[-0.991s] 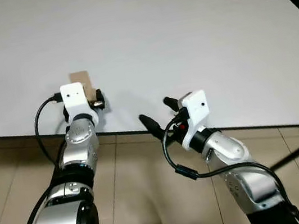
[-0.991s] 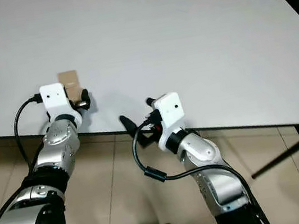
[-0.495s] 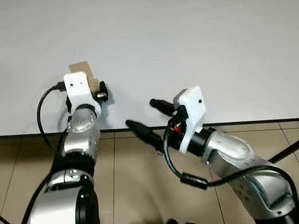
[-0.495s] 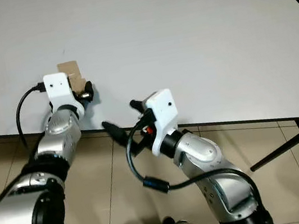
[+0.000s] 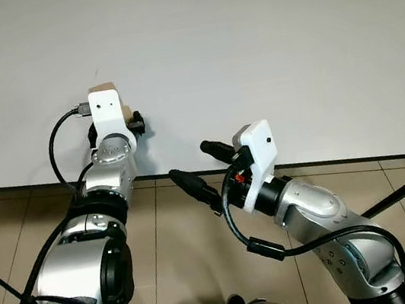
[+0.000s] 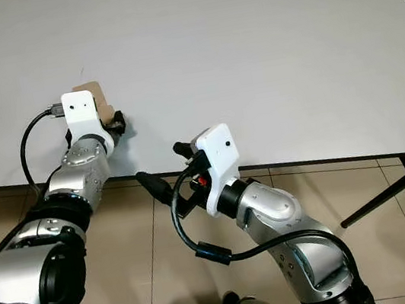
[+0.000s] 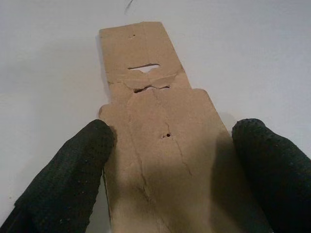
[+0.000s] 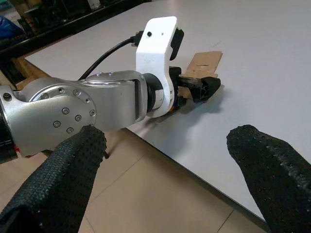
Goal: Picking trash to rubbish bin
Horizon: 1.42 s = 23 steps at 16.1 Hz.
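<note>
White counter (image 5: 263, 50) bears flat cardboard (image 7: 155, 136) between your left claw's (image 7: 167, 160) open fingers; close carelessly and it slides; right claw (image 5: 198, 172) open, empty.

Plain tan cardboard piece (image 7: 158, 131) lies on the white worktop (image 5: 263, 50); black pebbled fingers (image 7: 73, 179), beige tiled floor (image 5: 182, 263).

Bare white table (image 5: 263, 50) lies open beyond the cardboard piece (image 7: 155, 121).

White table (image 5: 263, 50), tiled floor (image 5: 180, 256)
</note>
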{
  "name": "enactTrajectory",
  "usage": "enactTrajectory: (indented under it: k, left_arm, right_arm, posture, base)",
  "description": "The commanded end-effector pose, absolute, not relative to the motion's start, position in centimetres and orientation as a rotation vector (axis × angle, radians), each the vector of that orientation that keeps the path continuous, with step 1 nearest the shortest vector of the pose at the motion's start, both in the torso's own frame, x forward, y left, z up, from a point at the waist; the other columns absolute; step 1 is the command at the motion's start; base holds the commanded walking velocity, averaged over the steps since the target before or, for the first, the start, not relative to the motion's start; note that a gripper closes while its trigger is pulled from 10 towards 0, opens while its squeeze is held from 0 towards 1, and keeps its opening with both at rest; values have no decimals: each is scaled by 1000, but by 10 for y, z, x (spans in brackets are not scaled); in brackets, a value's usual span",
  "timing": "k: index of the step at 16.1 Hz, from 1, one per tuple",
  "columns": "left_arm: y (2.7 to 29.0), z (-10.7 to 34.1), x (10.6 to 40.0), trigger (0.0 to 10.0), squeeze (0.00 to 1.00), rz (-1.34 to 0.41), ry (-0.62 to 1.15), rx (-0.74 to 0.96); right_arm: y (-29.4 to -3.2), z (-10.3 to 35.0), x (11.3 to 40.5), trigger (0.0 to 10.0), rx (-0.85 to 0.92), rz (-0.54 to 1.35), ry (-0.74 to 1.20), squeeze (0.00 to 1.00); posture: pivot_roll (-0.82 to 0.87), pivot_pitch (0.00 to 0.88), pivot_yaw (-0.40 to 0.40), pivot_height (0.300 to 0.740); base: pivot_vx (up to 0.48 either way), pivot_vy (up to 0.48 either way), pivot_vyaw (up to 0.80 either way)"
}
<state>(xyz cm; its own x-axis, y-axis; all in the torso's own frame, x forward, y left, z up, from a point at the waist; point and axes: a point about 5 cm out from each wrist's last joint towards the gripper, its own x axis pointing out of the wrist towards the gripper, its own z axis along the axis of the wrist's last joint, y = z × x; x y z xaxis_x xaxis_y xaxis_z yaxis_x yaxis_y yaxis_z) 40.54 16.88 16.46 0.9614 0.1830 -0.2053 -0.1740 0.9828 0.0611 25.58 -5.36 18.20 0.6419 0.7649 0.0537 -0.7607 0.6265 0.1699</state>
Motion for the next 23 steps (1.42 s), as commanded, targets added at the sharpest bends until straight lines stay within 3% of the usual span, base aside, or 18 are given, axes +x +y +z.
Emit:
enactTrajectory:
  k: [1,7,8,9,10,23]
  left_arm:
    - [173,125,391,10000,0,214,401,42]
    - [167,115,386,10000,0,250,500,22]
    - [167,113,386,4549,0,254,509,16]
    - [167,113,385,1451,0,258,514,11]
    - [167,113,385,0,0,256,516,7]
    - [165,114,386,0,0,244,521,-10]
  right_arm:
    - [-56,184,252,10000,187,874,19,0]
    - [-57,184,256,10000,183,876,25,0]
    - [-57,184,256,10000,183,876,24,0]
    - [-57,184,256,10000,183,877,24,0]
    - [-57,184,256,10000,183,877,24,0]
    - [-55,183,257,10000,179,898,30,0]
  posture:
    - [-141,238,-113,740]
    - [-129,235,-109,740]
    - [-129,234,-106,740]
    - [-129,234,-107,740]
    - [-127,233,-106,740]
    - [-121,237,-98,740]
  base:
    - [0,0,0]
    - [0,0,0]
    - [0,0,0]
    - [0,0,0]
    - [0,0,0]
    - [0,0,0]
